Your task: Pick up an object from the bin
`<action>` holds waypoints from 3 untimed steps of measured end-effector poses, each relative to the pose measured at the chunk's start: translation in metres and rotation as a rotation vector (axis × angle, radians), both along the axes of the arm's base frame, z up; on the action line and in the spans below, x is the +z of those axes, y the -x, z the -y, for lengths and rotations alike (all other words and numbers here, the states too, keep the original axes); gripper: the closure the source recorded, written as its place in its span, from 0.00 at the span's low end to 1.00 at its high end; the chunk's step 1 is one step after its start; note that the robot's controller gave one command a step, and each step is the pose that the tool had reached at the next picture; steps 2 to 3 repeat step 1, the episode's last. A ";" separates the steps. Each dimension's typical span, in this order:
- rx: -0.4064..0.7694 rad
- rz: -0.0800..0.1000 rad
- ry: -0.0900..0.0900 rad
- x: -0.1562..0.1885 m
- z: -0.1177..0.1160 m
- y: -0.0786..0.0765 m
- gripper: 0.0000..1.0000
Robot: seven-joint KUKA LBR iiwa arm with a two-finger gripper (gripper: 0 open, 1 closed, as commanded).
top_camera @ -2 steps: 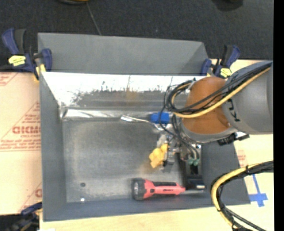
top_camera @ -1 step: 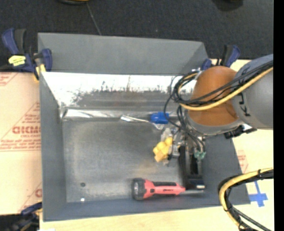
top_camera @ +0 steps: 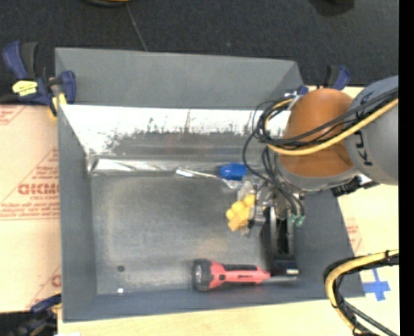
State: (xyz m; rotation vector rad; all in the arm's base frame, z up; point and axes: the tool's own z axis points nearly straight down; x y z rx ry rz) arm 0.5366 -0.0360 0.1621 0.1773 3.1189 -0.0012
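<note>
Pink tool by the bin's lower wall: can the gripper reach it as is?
Probably yes. The gripper sits at the pink tool's right-hand end in view, and nothing lies on it; the yellow piece is apart, further up. The bin wall close alongside may crowd a grasp.

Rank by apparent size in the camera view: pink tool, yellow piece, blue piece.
1. pink tool: clearly largest.
2. yellow piece: somewhat larger than the blue piece.
3. blue piece: smallest.
</note>
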 end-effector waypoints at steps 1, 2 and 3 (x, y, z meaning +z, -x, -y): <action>0.001 0.000 0.000 0.013 0.000 0.000 1.00; 0.001 0.000 0.000 0.013 0.000 0.000 1.00; 0.001 0.000 0.000 0.013 0.000 0.000 1.00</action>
